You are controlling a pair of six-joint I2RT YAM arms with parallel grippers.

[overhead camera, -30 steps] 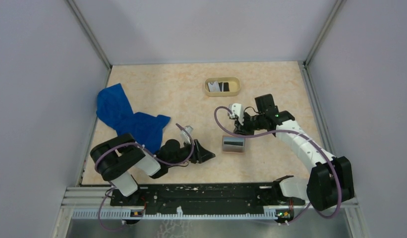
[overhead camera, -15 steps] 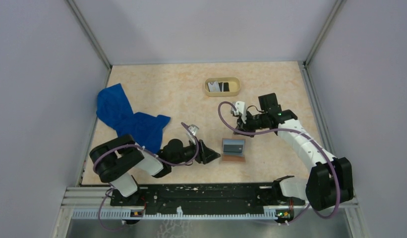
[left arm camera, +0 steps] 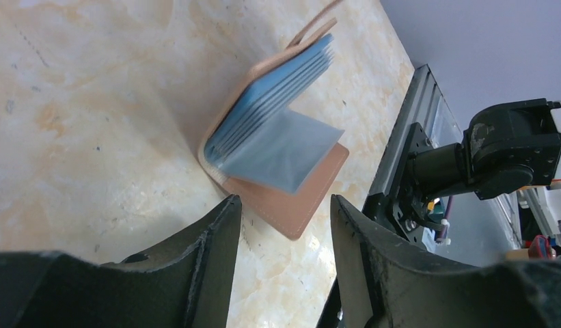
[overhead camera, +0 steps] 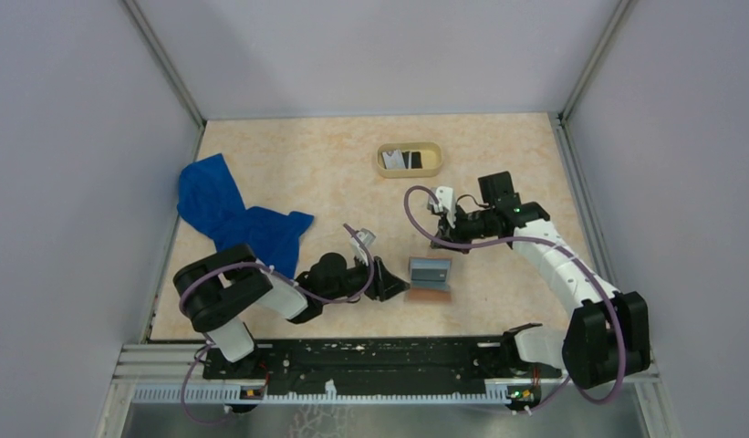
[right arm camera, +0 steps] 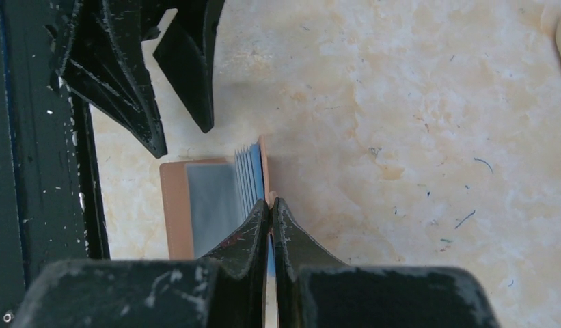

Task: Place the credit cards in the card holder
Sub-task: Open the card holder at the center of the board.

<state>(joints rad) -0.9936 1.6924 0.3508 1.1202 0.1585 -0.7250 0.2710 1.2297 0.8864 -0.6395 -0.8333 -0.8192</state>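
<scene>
On the beige table (overhead camera: 288,164), the card holder (overhead camera: 431,276) is now standing open near the front, with the right gripper (right arm camera: 271,203) pinching its raised cover, the left gripper (left arm camera: 284,201) sliding closer with fingers apart, and the credit cards (overhead camera: 407,160) still waiting in the tray (overhead camera: 436,161).

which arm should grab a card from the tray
Probably left: the left end effector is open and empty, while the right end effector is shut on the card holder, propping its cover open.

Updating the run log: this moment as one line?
card holder: open | right claw: shut on its cover | left claw: open, beside it | cards: in tray
</scene>
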